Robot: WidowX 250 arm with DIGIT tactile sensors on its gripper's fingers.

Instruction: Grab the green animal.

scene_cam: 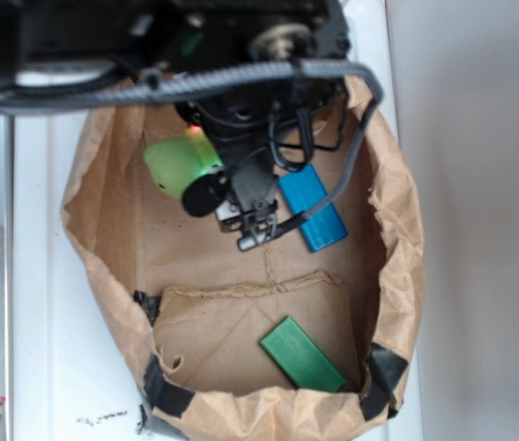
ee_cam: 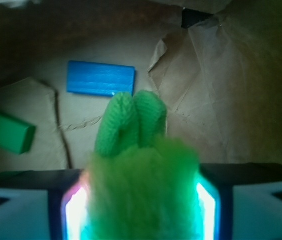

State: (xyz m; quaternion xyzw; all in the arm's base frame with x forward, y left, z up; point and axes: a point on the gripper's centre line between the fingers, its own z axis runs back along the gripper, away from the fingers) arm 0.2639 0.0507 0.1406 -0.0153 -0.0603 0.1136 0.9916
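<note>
While the arm hung over the upper middle of the brown paper bag, its gripper was clamped on the green animal. In the wrist view the fuzzy yellow-green body filled the space between the two pads, which pressed against its left and right flanks and glowed with bluish and pinkish light where they met the fur. Two smoother, knitted green lobes stuck out beyond the fuzz, side by side and touching each other, pointing toward the blue block.

From the exterior view the green animal showed as a light green rounded lump just left of the dark gripper parts, partly hidden by them; it was lifted clear of the paper. A small red light glowed at its upper edge.

The blue block lay flat on the paper just right of the gripper, tilted diagonally, with a black cable looping over its upper end. The dark green block lay flat well apart from both, near the bottom rim of the bag, also tilted. The bag sat opened out on a white table, its rim patched with black tape at the lower corners.
</note>
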